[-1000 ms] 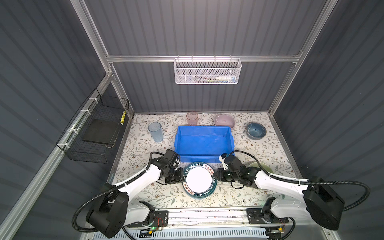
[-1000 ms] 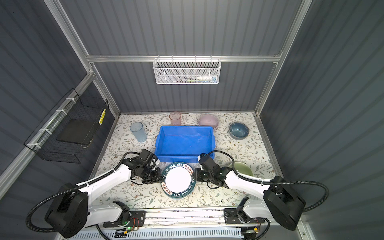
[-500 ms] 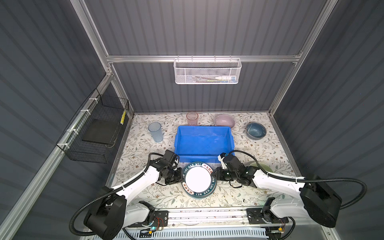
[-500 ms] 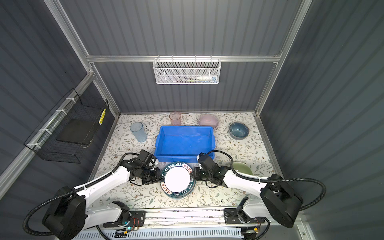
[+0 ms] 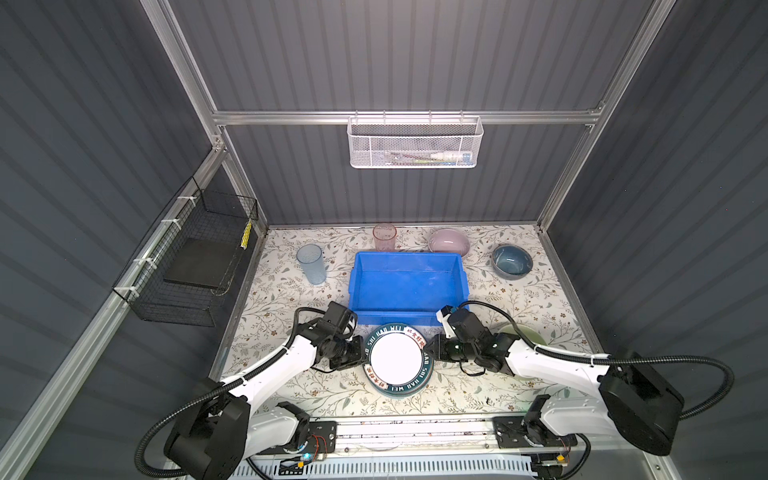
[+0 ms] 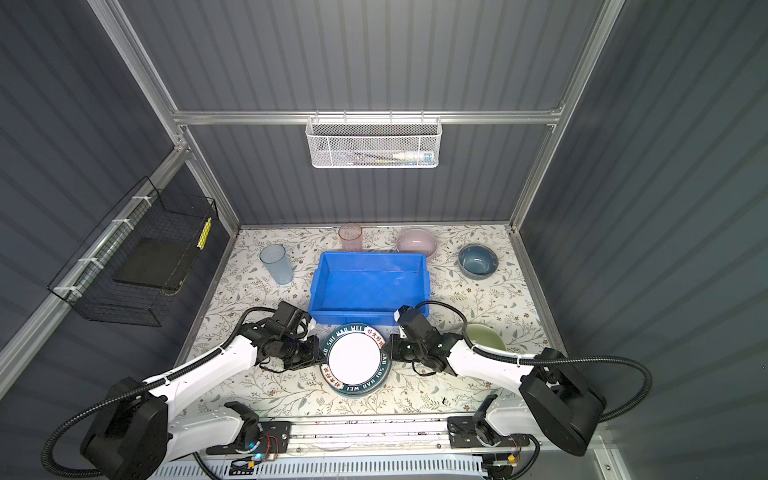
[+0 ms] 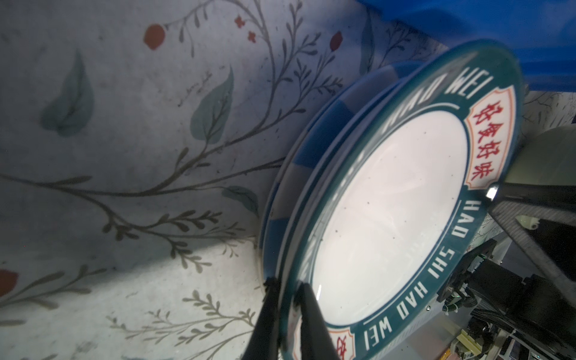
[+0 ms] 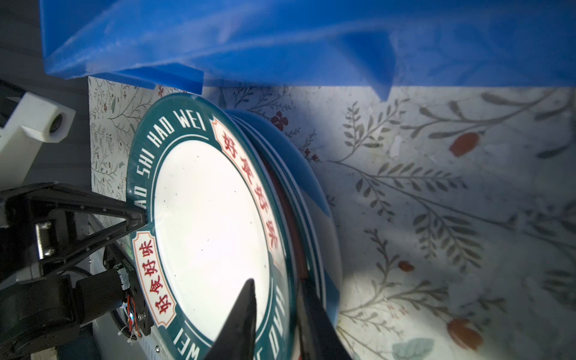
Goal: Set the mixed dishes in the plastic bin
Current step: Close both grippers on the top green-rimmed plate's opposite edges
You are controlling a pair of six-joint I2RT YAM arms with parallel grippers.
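Note:
A stack of plates lies at the front middle, just before the blue plastic bin (image 5: 409, 320) (image 6: 365, 318). The top one is the green-lettered plate (image 5: 397, 359) (image 6: 355, 358). Under it show a blue-white striped plate (image 7: 324, 131) and a red-orange rim (image 8: 280, 187). My left gripper (image 5: 364, 353) (image 7: 286, 288) is shut on the stack's left rim. My right gripper (image 5: 430, 353) (image 8: 277, 290) straddles the right rim, one finger over the white face, one under the green rim. The bin (image 8: 280, 37) holds nothing.
Around the bin stand a blue tumbler (image 5: 311, 264), a pink tumbler (image 5: 384, 237), a lilac bowl (image 5: 449, 241) and a dark blue bowl (image 5: 512, 259). A pale green bowl (image 5: 525, 332) sits half hidden behind my right arm. A white mesh basket (image 5: 414, 143) hangs on the back wall, a black wire basket (image 5: 195, 257) on the left.
My right gripper has edged slightly leftward onto the plate rim. The left gripper and the plate stack stand as before.

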